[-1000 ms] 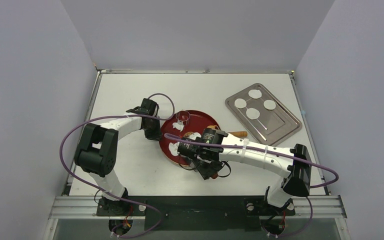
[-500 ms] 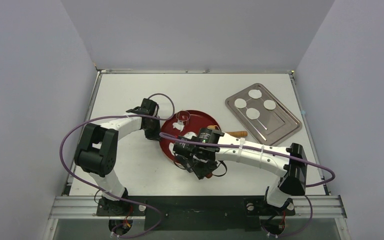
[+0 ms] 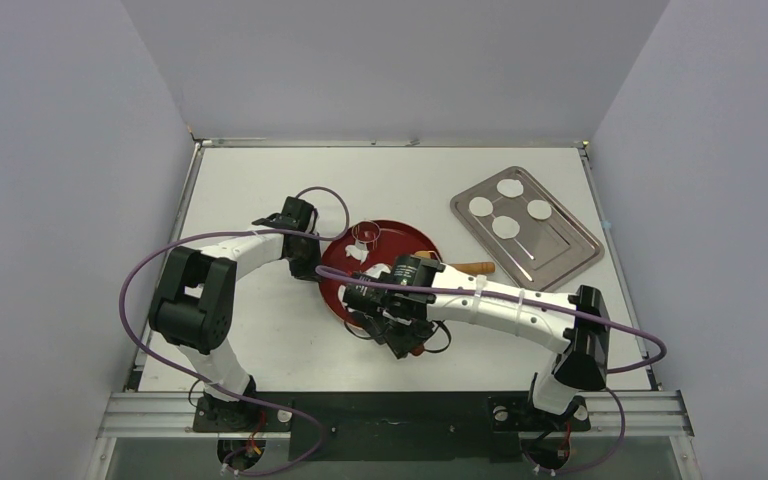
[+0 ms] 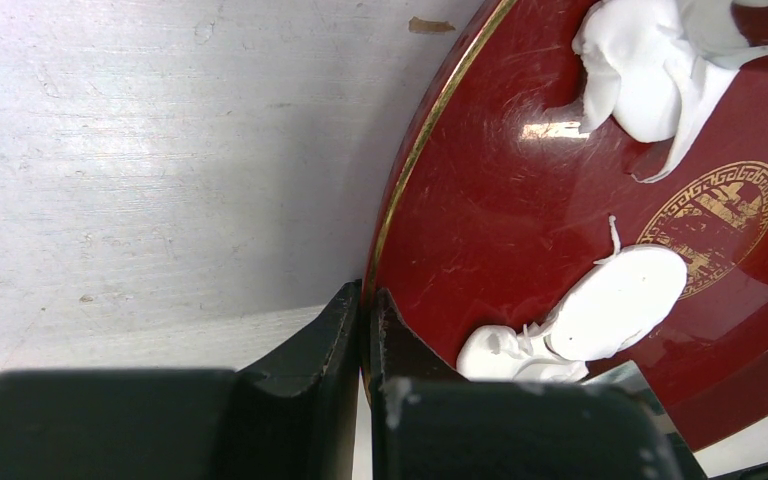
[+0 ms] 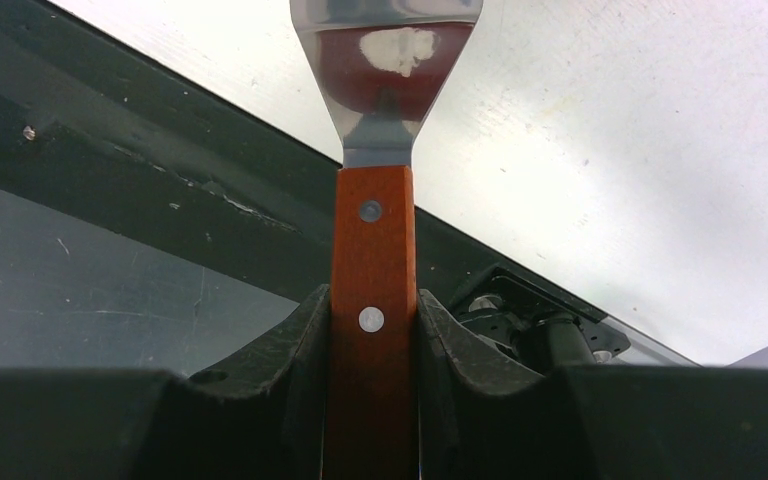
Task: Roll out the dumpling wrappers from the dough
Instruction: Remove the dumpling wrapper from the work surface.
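Right arm only has shifted: its wrist slid a little toward 9 o'clock along the near side of the red plate; left arm and plate unchanged

Left gripper: fingers pressed together on the plate's gold rim, at the plate's 9 o'clock in the top view. Steadying hold, by my reading

Dough: two ragged white pieces on the plate. The nearer is an elongated lump beside the gold emblem, with its long axis running 8 to 2 o'clock in the left wrist view. The second, a torn sheet, sits beyond it toward 1 o'clock

Right gripper: clamped on the wooden handle of a spatula, over the plate's 6 o'clock edge. Blade mirrors red with one white patch, so I judge it close above the dough; contact cannot be told

Key relation: from the top view, dough lies toward 11 o'clock of the right gripper. That arm is the nearer free tool, as the left is committed to the rim

Dumpling wrappers: four discs on the metal tray, at the plate's 2 o'clock, well apart from both grippers
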Robot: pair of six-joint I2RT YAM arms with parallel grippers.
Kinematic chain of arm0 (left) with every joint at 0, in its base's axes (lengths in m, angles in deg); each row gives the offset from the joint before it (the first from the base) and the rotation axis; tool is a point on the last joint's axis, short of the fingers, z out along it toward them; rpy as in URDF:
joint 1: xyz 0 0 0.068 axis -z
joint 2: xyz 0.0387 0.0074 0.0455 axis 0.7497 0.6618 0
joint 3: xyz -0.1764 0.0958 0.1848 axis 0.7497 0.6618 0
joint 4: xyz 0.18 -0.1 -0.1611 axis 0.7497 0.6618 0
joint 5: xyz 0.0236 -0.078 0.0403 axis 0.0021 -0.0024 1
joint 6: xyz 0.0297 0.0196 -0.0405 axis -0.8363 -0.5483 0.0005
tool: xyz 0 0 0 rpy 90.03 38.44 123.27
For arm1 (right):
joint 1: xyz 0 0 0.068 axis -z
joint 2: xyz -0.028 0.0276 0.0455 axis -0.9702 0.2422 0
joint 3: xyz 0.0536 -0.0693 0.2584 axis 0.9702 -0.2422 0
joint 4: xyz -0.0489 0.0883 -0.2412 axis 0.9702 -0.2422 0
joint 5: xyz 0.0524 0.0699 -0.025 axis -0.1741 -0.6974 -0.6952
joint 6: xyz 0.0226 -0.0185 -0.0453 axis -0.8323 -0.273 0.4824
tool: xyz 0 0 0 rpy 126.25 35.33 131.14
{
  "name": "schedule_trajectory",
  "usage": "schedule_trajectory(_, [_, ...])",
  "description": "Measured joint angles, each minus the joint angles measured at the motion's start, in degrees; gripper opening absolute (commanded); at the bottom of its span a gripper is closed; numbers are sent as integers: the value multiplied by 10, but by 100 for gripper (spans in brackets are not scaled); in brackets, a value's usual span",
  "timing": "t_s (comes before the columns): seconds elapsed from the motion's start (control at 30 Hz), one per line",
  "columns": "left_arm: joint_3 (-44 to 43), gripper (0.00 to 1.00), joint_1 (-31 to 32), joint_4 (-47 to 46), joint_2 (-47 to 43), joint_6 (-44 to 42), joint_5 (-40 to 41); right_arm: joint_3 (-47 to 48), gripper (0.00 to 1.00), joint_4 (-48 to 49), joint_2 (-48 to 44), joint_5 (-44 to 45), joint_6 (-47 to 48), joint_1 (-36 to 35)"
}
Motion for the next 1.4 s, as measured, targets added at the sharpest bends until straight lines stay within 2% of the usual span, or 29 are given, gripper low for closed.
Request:
schedule_trajectory(0.53, [0,0,0,0,0,1,0,0,0,-61,-13,54,13,-10])
schedule_trajectory(1.0, [0,0,0,0,0,1,0,5,0,-63,20,113,14,-29])
schedule_trajectory(1.4, [0,0,0,0,0,1,0,29,0,-56,42,113,17,-49])
